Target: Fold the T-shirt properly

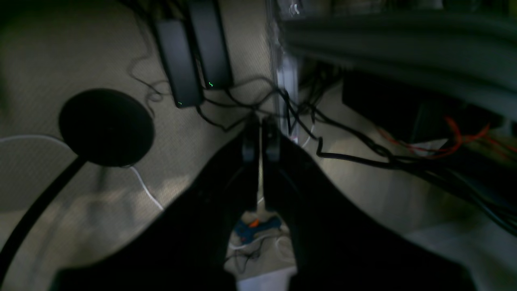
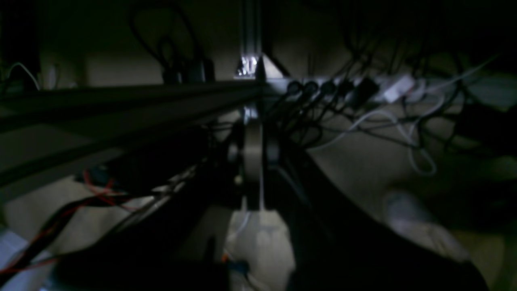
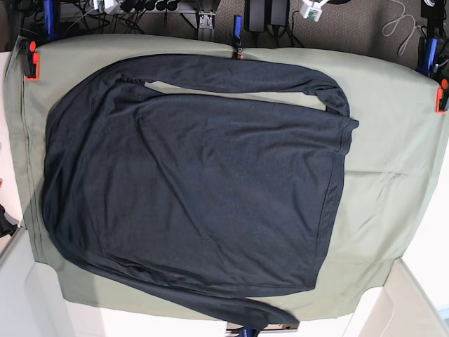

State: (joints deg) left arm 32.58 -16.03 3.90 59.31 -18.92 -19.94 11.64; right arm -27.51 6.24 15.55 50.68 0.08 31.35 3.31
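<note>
The T-shirt lies spread flat on the olive-green table cloth in the base view, dark navy. One long sleeve curves across its top edge and the other runs along the bottom edge. Only small bits of both arms show at the top edge of the base view. In the left wrist view my left gripper is shut with nothing between its fingers, hanging over the floor. The right wrist view is dim; my right gripper is shut and empty too. The shirt appears in neither wrist view.
Orange clamps pin the cloth at the far corners. Below the left gripper are floor cables, two black power bricks and a round black stand base. A table frame rail and a power strip cross the right wrist view.
</note>
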